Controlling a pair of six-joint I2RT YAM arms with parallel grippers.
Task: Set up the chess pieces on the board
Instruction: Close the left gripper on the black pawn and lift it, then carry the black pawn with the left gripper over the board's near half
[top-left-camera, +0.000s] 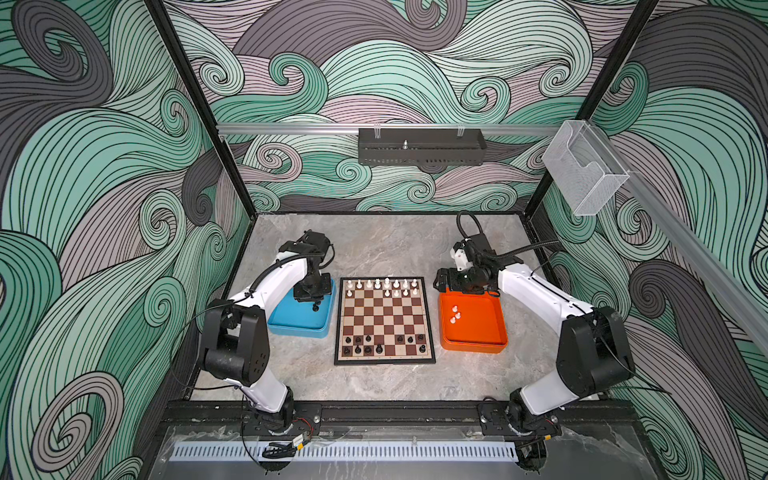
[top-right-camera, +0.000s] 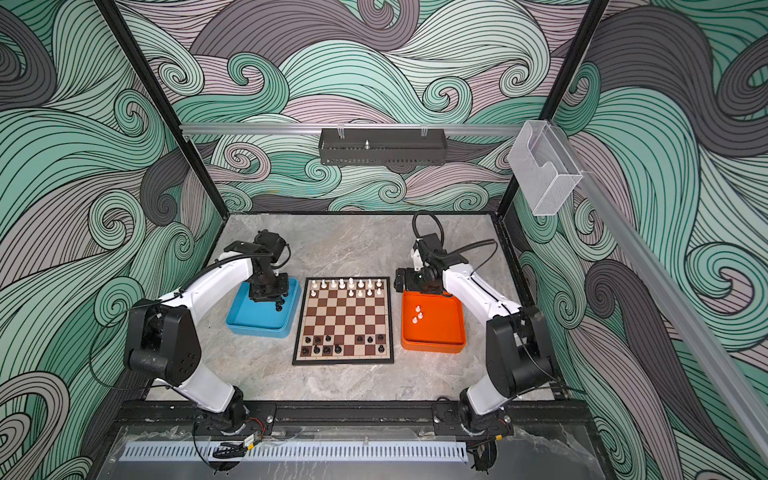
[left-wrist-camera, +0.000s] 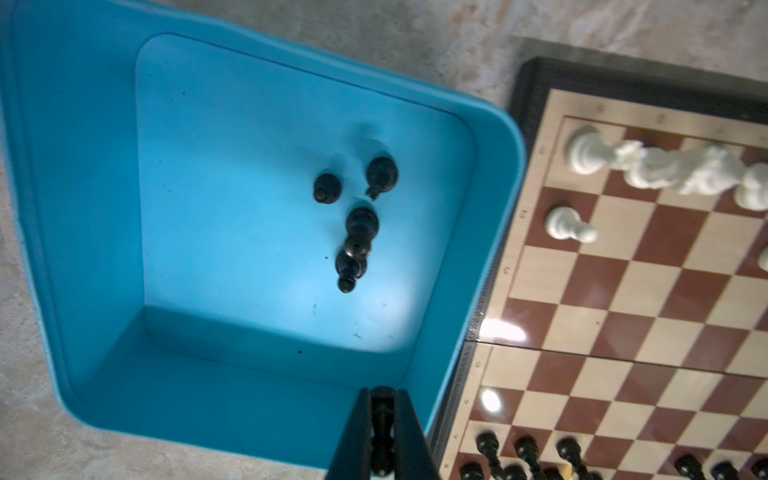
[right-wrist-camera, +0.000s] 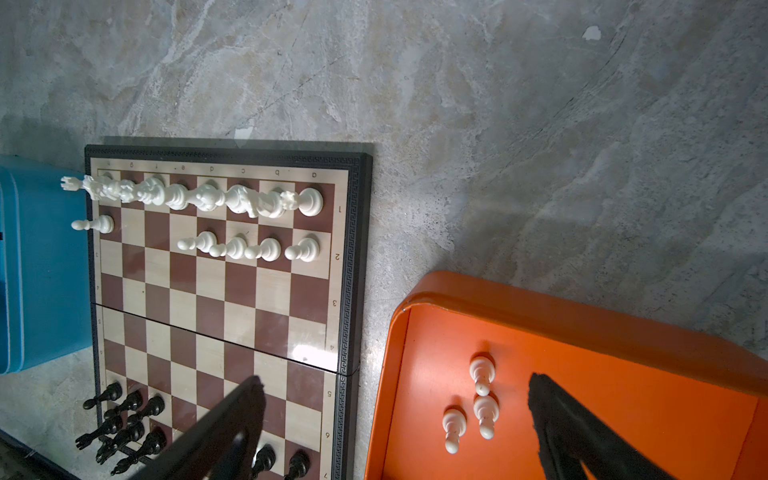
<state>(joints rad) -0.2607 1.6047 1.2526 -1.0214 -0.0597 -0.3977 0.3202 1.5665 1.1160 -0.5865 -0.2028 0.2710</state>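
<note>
Gripping black chess piece (left-wrist-camera: 382, 422), left claw (left-wrist-camera: 383, 397) hangs over blue tray (left-wrist-camera: 83, 208), 9 o'clock of board (top-left-camera: 384, 320); right claw (right-wrist-camera: 397, 381) gapes wide at orange tray (right-wrist-camera: 582, 316) edge, 3 o'clock.

Left arm (top-left-camera: 274, 286), right arm (top-left-camera: 540, 295): white shells, black joint housings, corrugated black conduits; right gripper (right-wrist-camera: 395, 380) black, wedge-fingered

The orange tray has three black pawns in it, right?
Not quite. The orange tray does have three pawns in it, but they are white, not black. The right wrist view shows them clearly.
</note>
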